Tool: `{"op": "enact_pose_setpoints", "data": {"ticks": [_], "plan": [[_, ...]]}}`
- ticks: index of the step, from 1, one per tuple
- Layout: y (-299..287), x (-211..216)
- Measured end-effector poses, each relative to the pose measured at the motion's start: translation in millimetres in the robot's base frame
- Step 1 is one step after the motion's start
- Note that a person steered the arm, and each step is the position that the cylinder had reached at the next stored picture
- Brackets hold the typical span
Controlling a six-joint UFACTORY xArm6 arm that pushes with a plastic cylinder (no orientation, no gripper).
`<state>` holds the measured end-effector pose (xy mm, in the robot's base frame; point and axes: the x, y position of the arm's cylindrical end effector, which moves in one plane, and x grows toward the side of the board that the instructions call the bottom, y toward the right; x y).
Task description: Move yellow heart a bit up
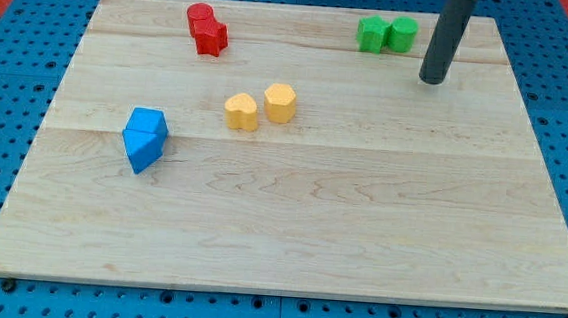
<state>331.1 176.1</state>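
The yellow heart [241, 111] lies left of the board's middle, close beside a yellow hexagon block [280, 103] on its right. My tip [431, 80] is at the lower end of the dark rod near the view's top right. It stands far right of and above the yellow heart, not touching any block. It is just below and right of the green blocks.
Two red blocks [207, 28] sit together at the view's top left of centre. Two green blocks [388, 34] sit at the top right. Two blue blocks [145, 137] lie at the left. The wooden board [310, 221] rests on a blue pegboard.
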Motion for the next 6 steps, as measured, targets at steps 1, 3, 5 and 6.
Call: {"op": "enact_pose_setpoints", "data": {"ticks": [1,3,5,6], "plan": [[-8.1,46.7],[-88.0,82.7],[-218.1,105.7],[-227.8,77.4]]}}
